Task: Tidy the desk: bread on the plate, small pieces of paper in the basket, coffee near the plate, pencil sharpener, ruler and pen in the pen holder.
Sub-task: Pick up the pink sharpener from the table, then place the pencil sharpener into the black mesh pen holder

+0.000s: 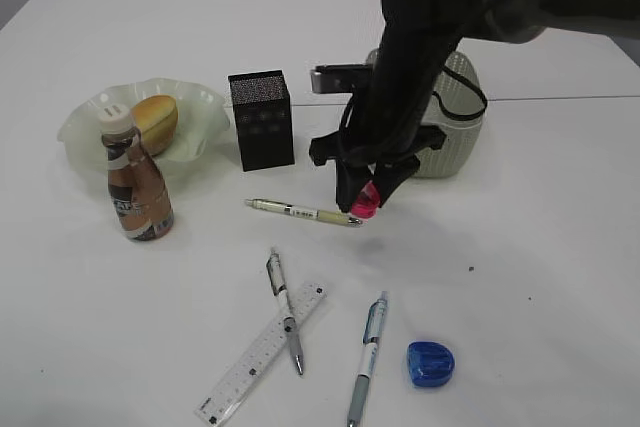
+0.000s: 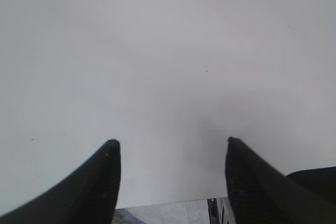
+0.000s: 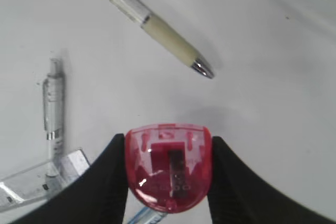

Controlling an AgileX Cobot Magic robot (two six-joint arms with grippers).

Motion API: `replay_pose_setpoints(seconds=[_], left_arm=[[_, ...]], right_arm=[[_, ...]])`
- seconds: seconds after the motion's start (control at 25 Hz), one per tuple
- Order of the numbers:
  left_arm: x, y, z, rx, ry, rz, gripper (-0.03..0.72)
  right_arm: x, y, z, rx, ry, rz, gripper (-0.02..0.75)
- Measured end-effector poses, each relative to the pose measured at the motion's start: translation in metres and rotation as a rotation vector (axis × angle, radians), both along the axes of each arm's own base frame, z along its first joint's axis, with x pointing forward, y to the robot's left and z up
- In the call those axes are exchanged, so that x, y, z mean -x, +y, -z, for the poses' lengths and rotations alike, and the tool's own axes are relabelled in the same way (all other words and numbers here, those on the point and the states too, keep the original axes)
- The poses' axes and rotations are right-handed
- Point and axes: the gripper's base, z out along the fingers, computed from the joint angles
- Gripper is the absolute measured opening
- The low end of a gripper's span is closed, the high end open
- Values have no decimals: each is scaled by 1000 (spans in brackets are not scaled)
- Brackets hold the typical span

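My right gripper (image 1: 365, 202) is shut on a red pencil sharpener (image 3: 168, 171) and holds it just above the table, near the tip of a cream pen (image 1: 300, 212) (image 3: 157, 27). A blue sharpener (image 1: 430, 363) lies at the front right. Two grey pens (image 1: 285, 307) (image 1: 367, 357) and a clear ruler (image 1: 262, 352) lie at the front; one pen (image 3: 52, 111) and the ruler (image 3: 37, 179) show in the right wrist view. The black pen holder (image 1: 262, 119), bread (image 1: 155, 122) on the plate (image 1: 205, 102), coffee bottle (image 1: 135, 177) and basket (image 1: 455, 132) stand behind. My left gripper (image 2: 170, 148) is open over bare table.
The right arm (image 1: 420, 57) reaches across the middle and hides part of the basket. The white table's near edge (image 2: 168, 203) shows in the left wrist view, with floor beyond it.
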Motion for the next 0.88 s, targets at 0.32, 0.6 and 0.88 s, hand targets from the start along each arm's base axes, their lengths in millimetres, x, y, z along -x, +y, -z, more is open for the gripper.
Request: replay_pose_setpoints(seconds=[0.32,0.6,0.88], left_arm=[[0,0,0,2,1,0,458],[0,0,0,-2,-1,0,449],[-1,4,-1,-49,-15,6,442]], right_arm=[[-12,14,-30,-71,-133,-15,297],[-23,21,-40,-117,-284,-52,297],[-36,25,-44,-151,-443,-82,296]])
